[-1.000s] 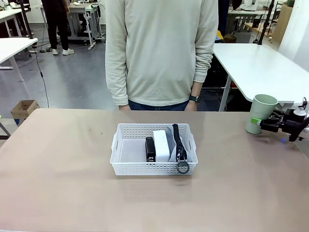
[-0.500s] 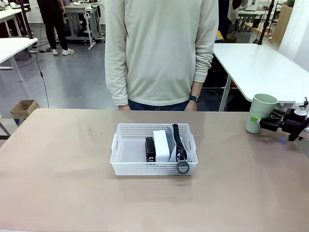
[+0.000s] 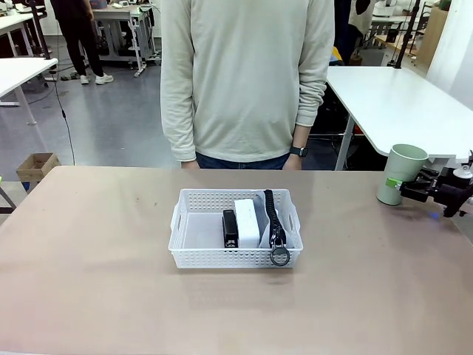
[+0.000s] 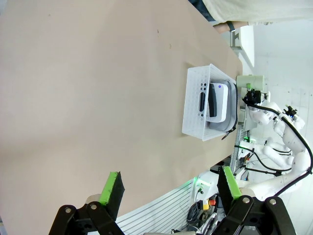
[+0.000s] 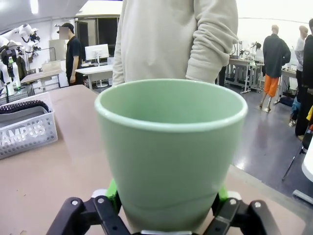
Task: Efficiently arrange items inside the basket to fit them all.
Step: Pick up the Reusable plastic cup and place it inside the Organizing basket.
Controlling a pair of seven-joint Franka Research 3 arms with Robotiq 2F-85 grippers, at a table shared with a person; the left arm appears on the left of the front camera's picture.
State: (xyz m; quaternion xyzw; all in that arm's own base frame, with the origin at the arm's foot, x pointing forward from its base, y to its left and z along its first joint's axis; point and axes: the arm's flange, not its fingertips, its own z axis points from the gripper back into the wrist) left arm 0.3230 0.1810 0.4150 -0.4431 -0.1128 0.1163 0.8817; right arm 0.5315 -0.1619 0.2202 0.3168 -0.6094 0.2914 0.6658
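- 2 green pads of the right gripper [image 5: 166, 196] clamp the pale green cup [image 3: 400, 174] low on its sides, at the table's [image 3: 96, 281] far right.
- Left gripper [image 4: 171, 188] hangs wide apart, holding nothing.
- Mid-table, the white basket [image 3: 203, 255] holds the stapler [image 3: 230, 228], white box [image 3: 247, 222] and CAMPUS pouch [image 3: 274, 218].

You are looking at a robotics lab: long white workbenches [image 3: 399, 100] on a grey floor, cabled equipment, a brown cardboard box [image 3: 35, 167], spare white robot arms [image 4: 281, 142].
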